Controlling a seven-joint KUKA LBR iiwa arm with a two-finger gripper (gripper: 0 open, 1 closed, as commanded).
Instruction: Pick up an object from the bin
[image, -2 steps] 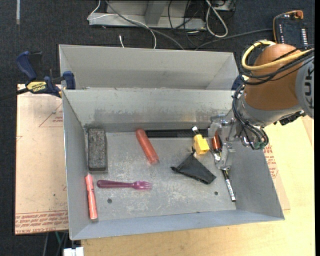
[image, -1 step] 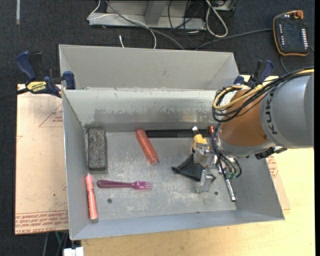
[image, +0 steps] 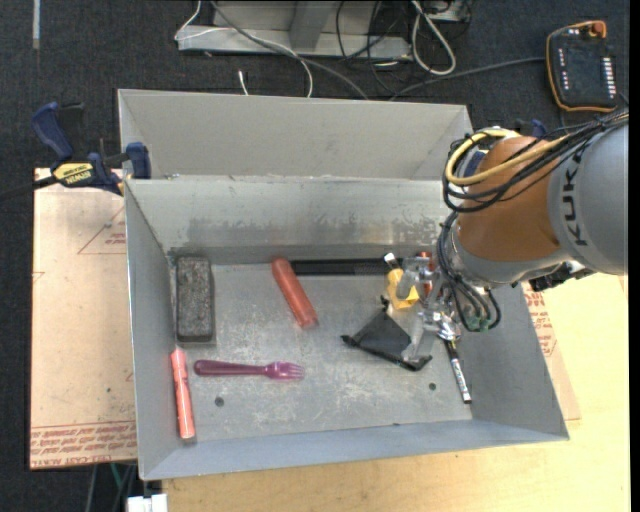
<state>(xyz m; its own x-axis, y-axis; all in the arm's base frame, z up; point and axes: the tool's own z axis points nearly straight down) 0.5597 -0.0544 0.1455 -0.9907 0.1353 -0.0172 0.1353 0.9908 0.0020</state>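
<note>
My gripper (image: 430, 322) is low in the right part of the bin, at the right end of a flat black wedge-shaped piece (image: 382, 342) that lies on the floor. A small yellow and white thing (image: 403, 286) sits just left of the gripper, near the back wall. A black marker with a white band (image: 459, 372) lies on the floor just below and to the right of the gripper. Whether anything is gripped cannot be made out.
An orange-red cylinder (image: 295, 293) lies mid-bin, with a thin black rod (image: 335, 267) along the back wall. A purple plastic fork (image: 250, 369), an orange-red pen (image: 183, 394) and a grey block (image: 194, 297) lie at the left. The arm with its orange cover and cables comes in over the right rim.
</note>
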